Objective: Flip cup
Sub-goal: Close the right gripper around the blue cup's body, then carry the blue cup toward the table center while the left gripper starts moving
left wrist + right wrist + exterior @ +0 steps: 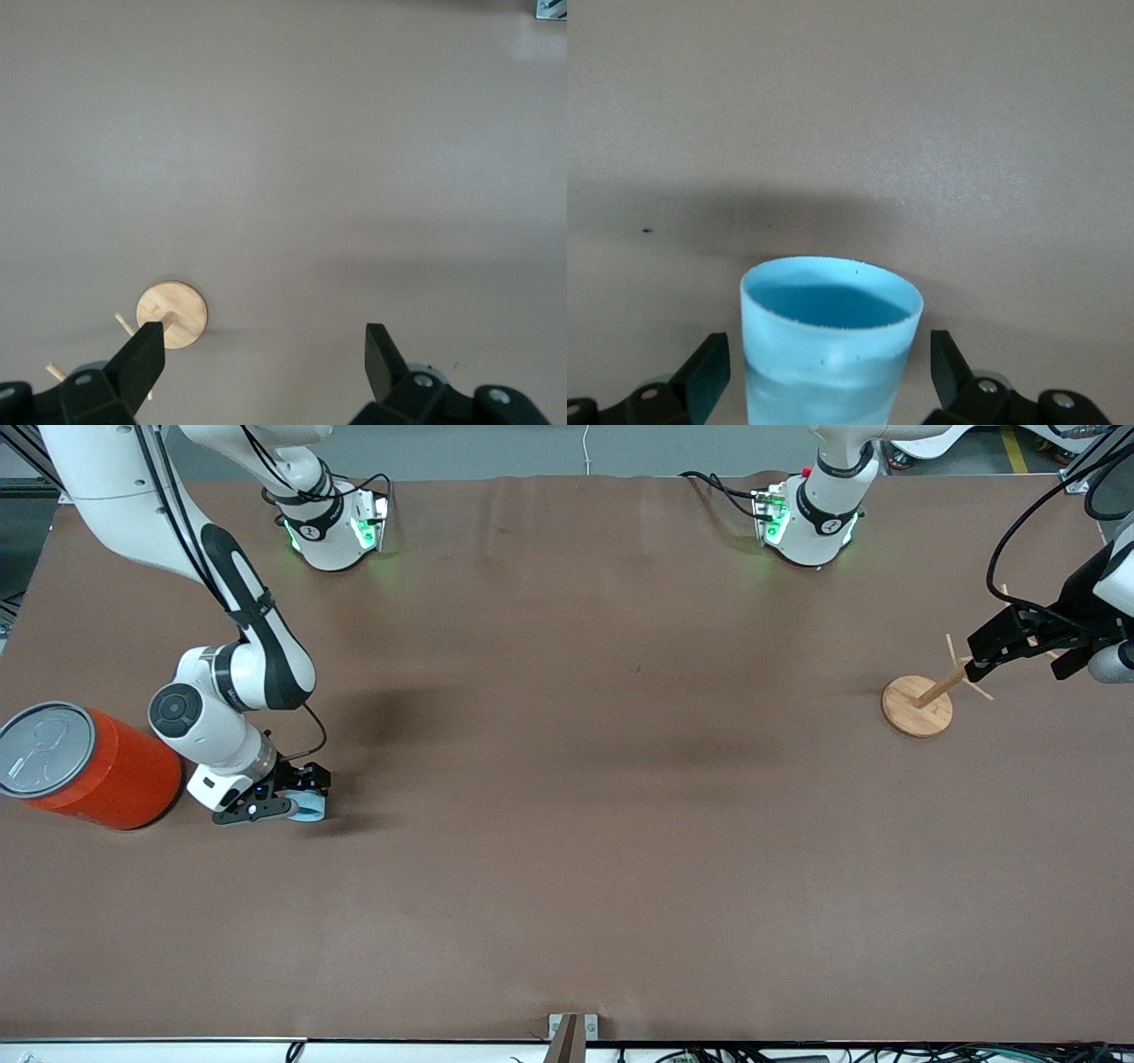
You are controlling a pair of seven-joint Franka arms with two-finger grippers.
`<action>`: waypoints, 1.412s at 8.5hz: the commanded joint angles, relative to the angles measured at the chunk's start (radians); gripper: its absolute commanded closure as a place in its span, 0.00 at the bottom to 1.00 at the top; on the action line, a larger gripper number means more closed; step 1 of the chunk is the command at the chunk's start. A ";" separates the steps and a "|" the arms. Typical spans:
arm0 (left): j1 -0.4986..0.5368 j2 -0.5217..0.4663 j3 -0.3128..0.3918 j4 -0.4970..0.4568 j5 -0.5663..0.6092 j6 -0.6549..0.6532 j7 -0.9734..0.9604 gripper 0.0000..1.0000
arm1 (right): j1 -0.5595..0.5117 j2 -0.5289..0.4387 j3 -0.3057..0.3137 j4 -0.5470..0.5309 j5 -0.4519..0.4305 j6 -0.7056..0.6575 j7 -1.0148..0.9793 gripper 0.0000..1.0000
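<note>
The small light-blue cup (312,808) appears to lie on its side on the brown table, close to the orange canister at the right arm's end. In the right wrist view the cup (828,354) shows its darker blue inside, with its mouth turned toward the wrist camera. My right gripper (306,802) is down at the table, open, one finger on each side of the cup. A narrow gap shows between each finger (709,363) and the cup's wall. My left gripper (974,662) hangs open and empty over the wooden stand at the left arm's end.
A large orange canister (97,766) with a grey lid stands beside the right arm's wrist at the table's end. A wooden peg stand (917,706) with a round base (172,314) sits under the left gripper (266,329).
</note>
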 commanded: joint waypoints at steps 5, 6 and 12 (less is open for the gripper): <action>0.007 0.000 -0.006 0.009 0.002 0.003 0.009 0.00 | -0.001 0.021 0.005 0.024 0.002 -0.002 -0.007 0.63; 0.008 0.000 -0.006 0.009 0.002 0.003 0.009 0.00 | -0.001 0.019 0.005 0.026 0.002 -0.006 -0.008 0.64; 0.010 0.000 -0.006 0.009 0.002 0.003 0.012 0.00 | 0.267 -0.021 0.002 0.333 -0.014 -0.419 -0.048 0.64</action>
